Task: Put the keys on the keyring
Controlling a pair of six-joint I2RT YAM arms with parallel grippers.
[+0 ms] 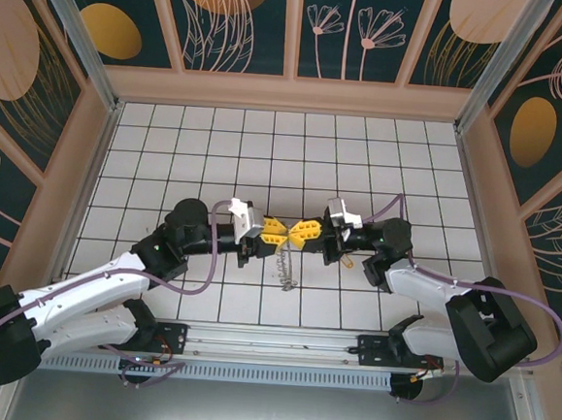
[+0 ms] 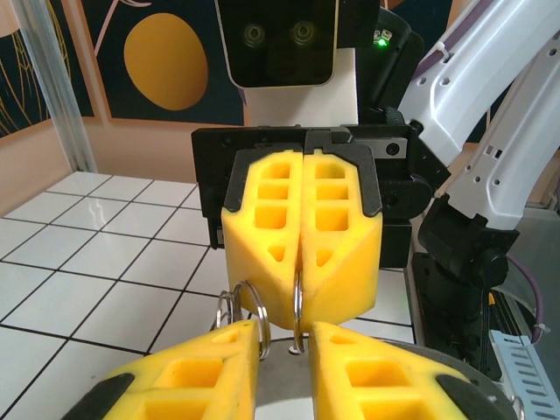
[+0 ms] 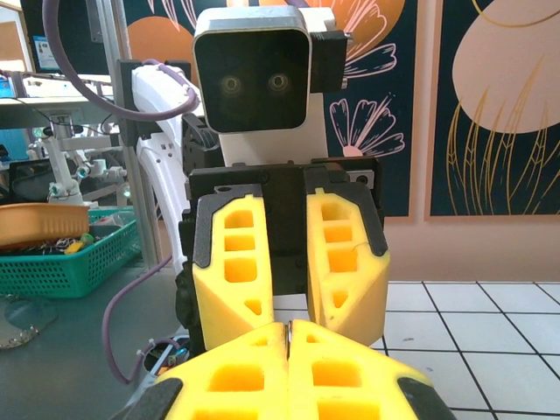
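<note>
Jaws on the right pinch the half-hidden keyring point(image 2: 298, 306); left jaws spread apart.

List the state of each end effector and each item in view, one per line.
Left end effector: open, fingers apart.
Right end effector: shut on the keyring.
Keyring: pinched edge-on between the right fingers.
Smaller rings: hanging beside one left fingertip; cannot tell whether they are gripped.
</note>
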